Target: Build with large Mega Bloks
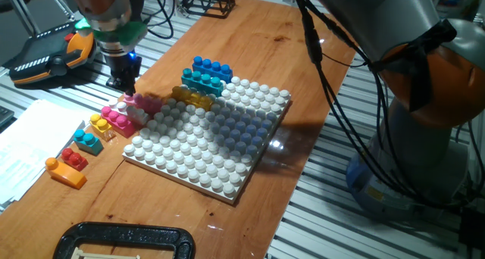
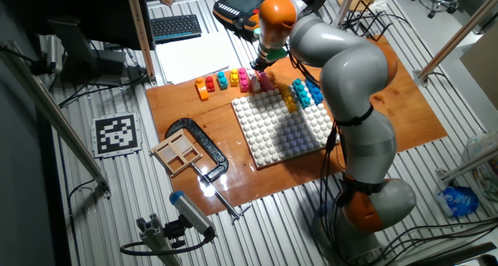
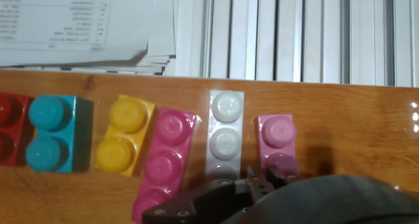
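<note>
A row of Mega Bloks lies on the wooden table left of the white baseplate (image 1: 204, 141). In the hand view they are red (image 3: 10, 129), teal (image 3: 49, 142), yellow (image 3: 124, 142), magenta (image 3: 163, 162), white (image 3: 224, 135) and light pink (image 3: 278, 139). An orange brick (image 1: 64, 172) ends the row. Blue (image 1: 212, 66), teal (image 1: 203, 80) and yellow (image 1: 193, 98) bricks sit at the baseplate's far edge. My gripper (image 3: 260, 179) hangs just above the near ends of the white and light pink bricks. Its fingertips are close together and hold nothing. It also shows in both fixed views (image 1: 123, 83).
Sheets of paper (image 1: 23, 149) lie left of the table. A black clamp (image 1: 125, 240) sits at the near table edge. A wooden tray (image 2: 180, 151) lies by the clamp. A teach pendant (image 1: 49, 51) and cables lie behind the table.
</note>
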Motion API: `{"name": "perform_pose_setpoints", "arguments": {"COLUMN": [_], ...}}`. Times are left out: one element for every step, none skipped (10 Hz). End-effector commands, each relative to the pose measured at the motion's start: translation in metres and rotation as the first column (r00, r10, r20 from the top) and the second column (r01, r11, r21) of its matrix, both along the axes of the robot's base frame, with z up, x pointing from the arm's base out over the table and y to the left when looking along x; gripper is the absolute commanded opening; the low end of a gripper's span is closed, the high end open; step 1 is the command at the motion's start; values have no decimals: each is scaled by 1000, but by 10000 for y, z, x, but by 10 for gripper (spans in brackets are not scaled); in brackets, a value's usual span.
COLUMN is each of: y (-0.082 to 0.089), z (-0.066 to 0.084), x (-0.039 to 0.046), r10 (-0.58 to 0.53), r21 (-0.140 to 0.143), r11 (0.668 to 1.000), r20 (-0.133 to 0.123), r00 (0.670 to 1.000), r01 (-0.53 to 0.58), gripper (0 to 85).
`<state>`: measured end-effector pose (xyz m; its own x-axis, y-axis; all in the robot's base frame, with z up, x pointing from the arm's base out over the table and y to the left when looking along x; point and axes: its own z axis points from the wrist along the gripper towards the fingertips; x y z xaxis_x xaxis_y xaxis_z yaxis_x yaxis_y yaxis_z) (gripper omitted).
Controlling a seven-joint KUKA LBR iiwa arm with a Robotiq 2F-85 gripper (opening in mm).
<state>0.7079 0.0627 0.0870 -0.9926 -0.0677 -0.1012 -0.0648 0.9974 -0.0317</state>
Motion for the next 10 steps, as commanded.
{"name": "perform_pose_setpoints", "arguments": {"y": [-52,-82,-88,-111,-135,-131,-135,-153,-170,-196], "z": [-47,-64,-71,-86,-127,-167,-194,-206,-225,-251], "x": [2,1,-3,-4,-8,-23,-44,-59,-63,-67], "r10": [0,0,-6,-9,-8,-8,-9,-9,-11,-6], "r21": [5,10,9,5,16,19,20,23,19,17], "r11": [1000,1000,1000,1000,1000,1000,1000,1000,1000,1000], "r20": [3,5,3,5,14,20,20,20,23,28], "r00": [1000,1000,1000,1000,1000,1000,1000,1000,1000,1000], "r01": [0,0,6,9,7,7,9,9,10,6], "gripper": [170,340,340,340,340,340,340,340,340,510]}}
